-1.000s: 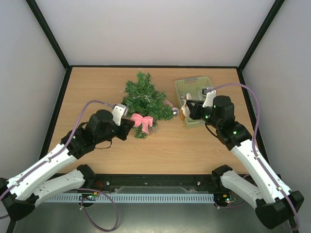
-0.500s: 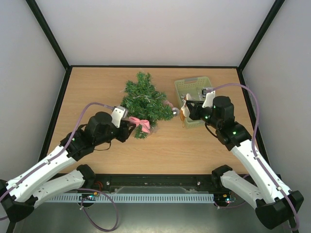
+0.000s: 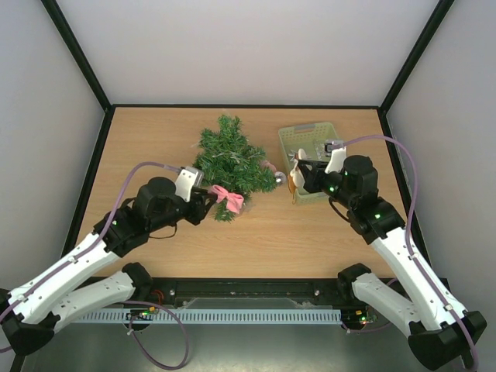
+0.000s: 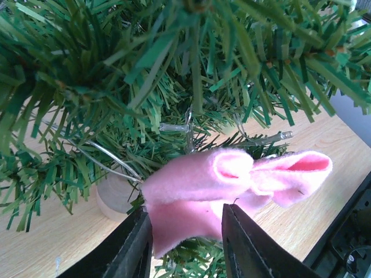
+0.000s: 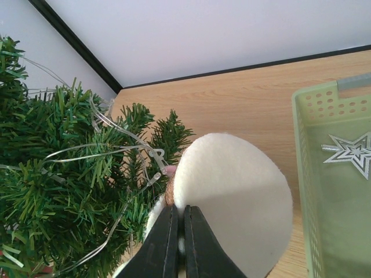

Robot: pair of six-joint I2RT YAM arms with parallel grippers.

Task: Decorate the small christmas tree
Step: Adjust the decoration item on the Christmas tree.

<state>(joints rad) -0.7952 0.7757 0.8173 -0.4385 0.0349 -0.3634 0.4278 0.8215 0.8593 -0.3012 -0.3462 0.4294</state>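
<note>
The miniature dark green bristly fir tree (image 3: 232, 159) stands upright on the wooden table (image 3: 155, 147), left of the pale green perforated plastic basket (image 3: 288, 139). The left gripper (image 4: 185, 215) is spread, its jaws flanking a pink felt bow (image 4: 232, 179) at the lower branches. The right gripper (image 5: 178, 217) is pressed together, pinching a cream round felt ornament (image 5: 237, 197).

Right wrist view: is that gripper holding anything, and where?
Yes: the right gripper pinches a cream felt ornament by the lower edge of its round disc.

The small christmas tree (image 3: 229, 159), dark green, light-strung, sits centrally on the table (image 3: 155, 139).
</note>
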